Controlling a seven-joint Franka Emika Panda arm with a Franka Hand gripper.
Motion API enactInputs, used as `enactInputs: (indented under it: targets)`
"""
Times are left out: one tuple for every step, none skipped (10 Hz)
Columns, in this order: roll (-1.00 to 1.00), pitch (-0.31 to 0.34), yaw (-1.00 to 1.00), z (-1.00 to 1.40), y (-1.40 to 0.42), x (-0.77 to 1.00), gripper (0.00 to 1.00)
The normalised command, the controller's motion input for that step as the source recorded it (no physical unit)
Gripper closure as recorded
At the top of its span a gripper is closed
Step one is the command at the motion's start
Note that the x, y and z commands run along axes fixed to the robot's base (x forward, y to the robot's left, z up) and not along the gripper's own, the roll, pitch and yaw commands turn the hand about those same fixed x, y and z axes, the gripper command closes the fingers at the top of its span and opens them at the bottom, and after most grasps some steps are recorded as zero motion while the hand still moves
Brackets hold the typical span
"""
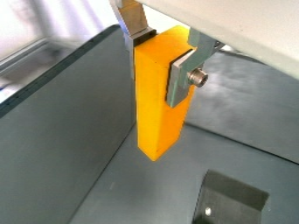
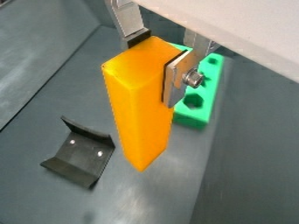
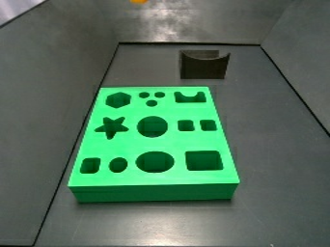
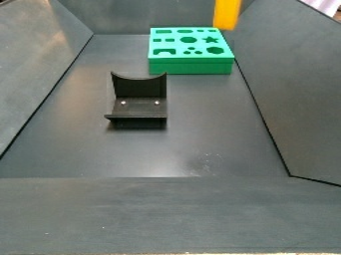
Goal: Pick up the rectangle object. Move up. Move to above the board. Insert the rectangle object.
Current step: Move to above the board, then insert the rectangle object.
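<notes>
My gripper (image 1: pixel 158 52) is shut on the rectangle object (image 1: pixel 159 105), a tall plain orange block that hangs upright from the silver fingers (image 1: pixel 179 77). Both wrist views show the gripper (image 2: pixel 158 57) holding the block (image 2: pixel 138 109) by its upper end, well above the dark floor. The board (image 2: pixel 198 98), a bright green slab with shaped holes, lies on the floor beyond the block. Both side views show the board (image 3: pixel 154 145) (image 4: pixel 190 50). Only the block's lower end shows at the upper edge of the side views (image 3: pixel 138 3) (image 4: pixel 228 12); the gripper itself is out of frame there.
The fixture (image 2: pixel 79 153), a dark bracket, stands on the floor apart from the board, seen in both side views (image 3: pixel 203 64) (image 4: pixel 138 100). Sloping dark walls (image 4: pixel 54 70) enclose the floor on all sides.
</notes>
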Motion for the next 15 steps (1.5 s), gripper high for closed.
enactInputs:
  targets:
    - [-0.16, 0.176, 1.00, -0.01, -1.00, 0.22, 1.00]
    - [-0.13, 0.192, 0.94, -0.01, -1.00, 0.23, 1.00]
    - [-0.04, 0.154, 0.60, 0.00, -1.00, 0.24, 1.00]
    - [-0.01, 0.128, 0.38, 0.00, -1.00, 0.24, 1.00]
    - [0.00, 0.111, 0.19, 0.00, -1.00, 0.25, 1.00]
    - [0.01, 0.107, 0.11, 0.01, -1.00, 0.26, 1.00]
    - [0.01, 0.109, 0.06, 0.01, -1.00, 0.27, 1.00]
    - [0.00, 0.115, 0.04, 0.02, -1.00, 0.29, 1.00]
    - [0.01, 0.116, 0.03, 0.03, -1.00, 0.31, 1.00]
    - [0.01, 0.121, 0.02, 0.02, -0.73, 0.25, 1.00]
    - [0.03, 0.121, 0.01, 0.03, -0.34, 0.16, 1.00]
    - [0.03, 0.099, 0.01, 0.03, -0.20, 0.10, 1.00]
    - [0.01, 0.000, -0.02, -0.02, 0.00, -0.01, 1.00]
    - [0.11, 0.000, -0.53, -0.19, -0.25, 0.06, 1.00]
    - [0.16, -0.007, -0.85, -0.30, -0.25, 0.02, 1.00]
